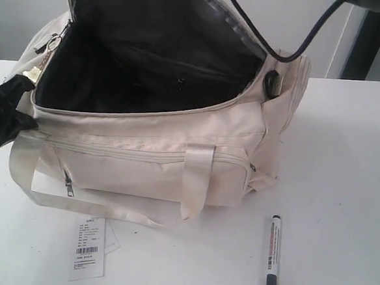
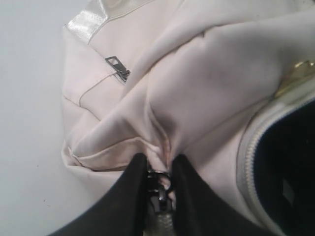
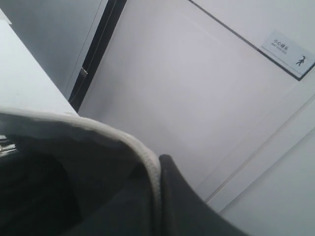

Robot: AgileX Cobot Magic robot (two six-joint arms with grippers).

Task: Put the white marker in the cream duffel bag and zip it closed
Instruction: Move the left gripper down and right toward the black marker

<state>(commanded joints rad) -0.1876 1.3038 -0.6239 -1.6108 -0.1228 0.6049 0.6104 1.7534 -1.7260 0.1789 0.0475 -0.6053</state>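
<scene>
- Left claw [image 2: 160,161]: clenched on a fold of fabric and a metal zip ring [image 2: 160,183] at the left end of the cream duffel bag [image 1: 152,130], pinning that end.
- Right claw [image 3: 156,172]: clenched on the bag's far zip rim and holding it raised. Only one finger shows plainly in the right wrist view.
- Bag: sits toward the far edge and left side of the tabletop [image 1: 343,192]. Its mouth is wide open and the black lining [image 1: 137,60] is exposed, with nothing visible inside.
- White marker [image 1: 272,258]: lies flat toward the tabletop's near right, in front of the bag's right end, apart from it and untouched.
- Step in hand (judged): spreading the mouth; the marker is not yet collected.
- Next move (judged): the left claw must release the bag's left end, descend and pinch the barrel crosswise. The unsupported left end may sag.
</scene>
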